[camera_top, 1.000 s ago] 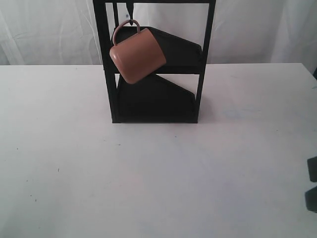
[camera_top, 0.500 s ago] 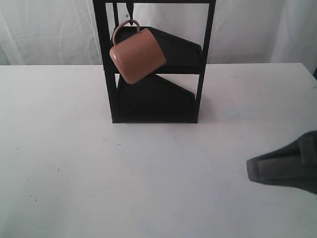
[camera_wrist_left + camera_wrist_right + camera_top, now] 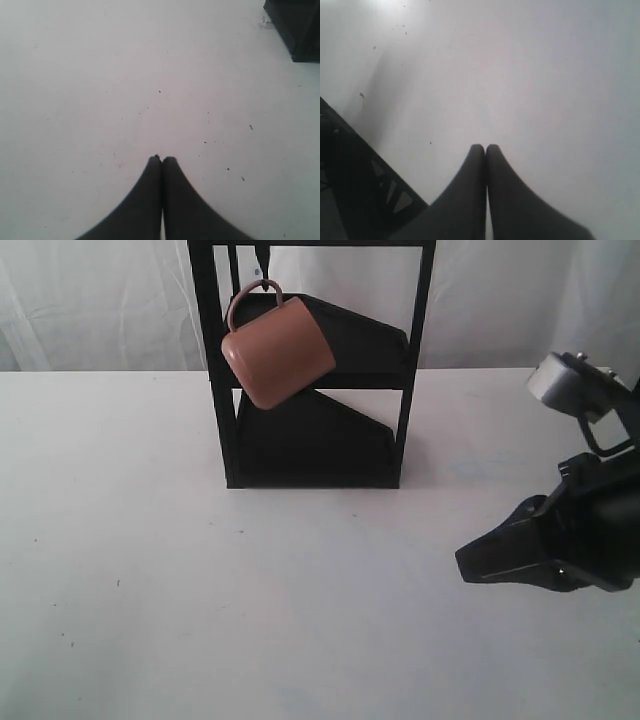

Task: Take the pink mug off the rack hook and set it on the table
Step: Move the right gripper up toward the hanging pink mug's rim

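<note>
White speckled table [image 3: 150,620], pale curtain [image 3: 90,300] behind — left pincer [image 3: 161,159] and right pincer [image 3: 485,146] closed, empty.

The right gripper [image 3: 466,563], at four o'clock in the exterior view, is matte black, a chunky body narrowing to a blunt wedge. Toward two o'clock above it sits a silver-grey metal cap [image 3: 560,380], with a thin black cable [image 3: 597,448] looping just beneath. The left gripper [image 3: 161,159] is likewise black: two smooth, curved fingers tapering to small rounded tips.
</note>
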